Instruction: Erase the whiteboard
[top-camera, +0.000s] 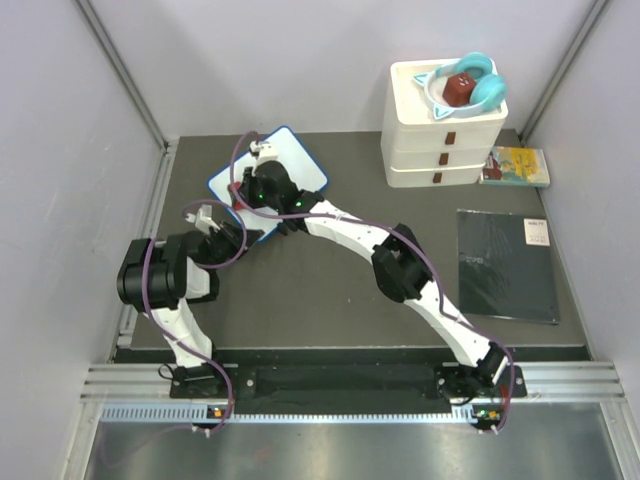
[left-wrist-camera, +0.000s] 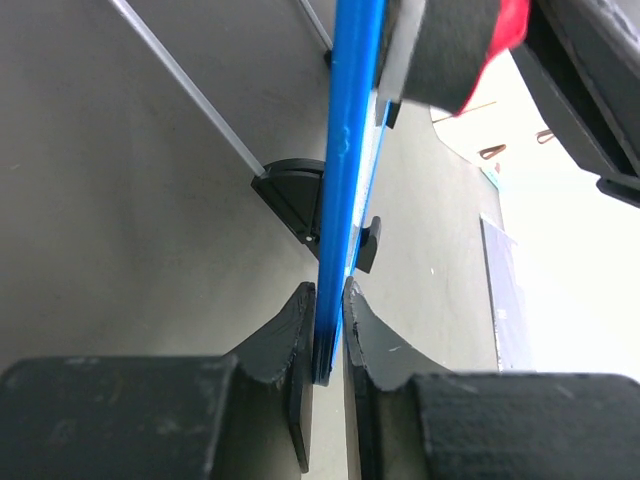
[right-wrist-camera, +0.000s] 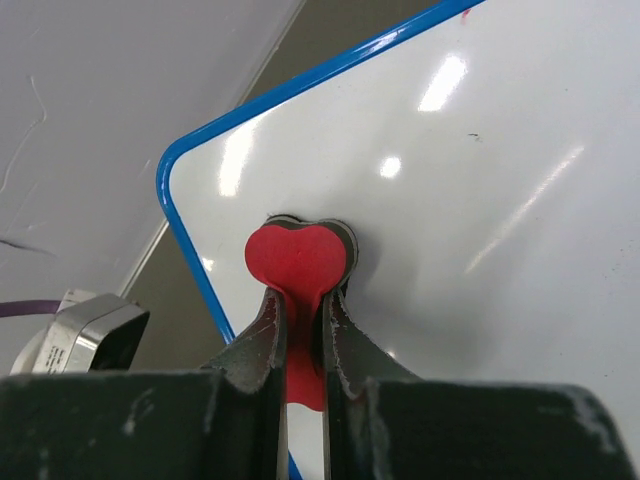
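The stiff, seemingly light whiteboard (right-wrist-camera: 480, 200) is pinched at its frame by the left gripper (left-wrist-camera: 328, 330); a red eraser (right-wrist-camera: 295, 258) is pinched by the right gripper (right-wrist-camera: 303, 320).

Right arm (top-camera: 345, 225) covers much of the whiteboard (top-camera: 298, 158).

Crowded far left, open middle.
Arms (top-camera: 340, 225) bunch over the whiteboard (top-camera: 300, 165) beside the left wall (top-camera: 60, 200); a white drawer stack (top-camera: 443, 150) blocks the far right; bare table (top-camera: 300, 300) lies mid-front.
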